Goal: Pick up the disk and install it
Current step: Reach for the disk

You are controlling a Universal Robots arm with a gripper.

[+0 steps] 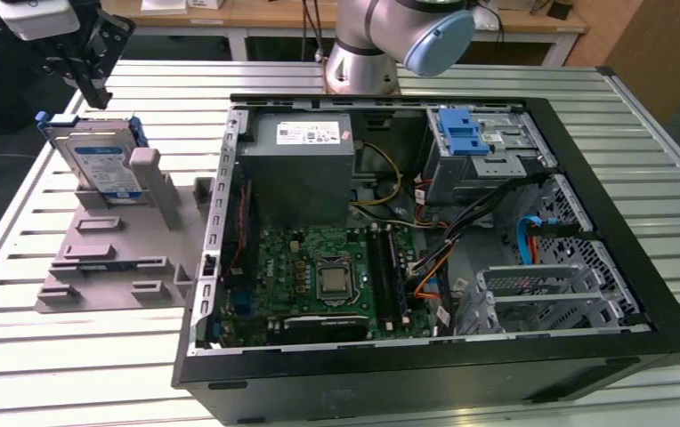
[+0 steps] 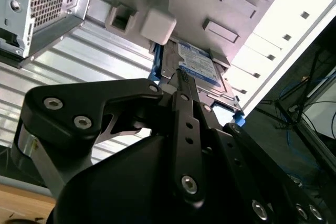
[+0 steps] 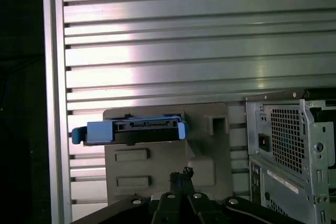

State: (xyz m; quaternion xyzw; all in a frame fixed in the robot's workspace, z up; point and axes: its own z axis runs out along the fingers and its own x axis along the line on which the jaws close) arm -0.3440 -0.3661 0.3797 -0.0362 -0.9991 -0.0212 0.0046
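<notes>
Blue plastic frames the disk (image 1: 101,165), which we see standing on edge in a grey holder (image 1: 115,258). The holder rests on the slatted metal surface (image 1: 67,374), to the exterior view's left of the open computer case (image 1: 435,374). The disk's white-and-blue label faces the exterior camera.

In the exterior view the tool (image 1: 93,93) hangs in the air above the disk, apart from it and a little toward the far edge of the surface. We see a clear gap between its black tip and the carrier's top edge.

In the first wrist view the tool (image 3: 184,173) looks down on the holder (image 3: 157,166). The disk (image 3: 131,129) shows as a narrow blue-edged bar across the holder's far end, near the tip but not touching it. There the fingers meet at a single point with nothing between them, so we read the tool as closed and empty.

In the second wrist view one dark finger (image 2: 181,74) points toward the disk's label (image 2: 197,64).
</notes>
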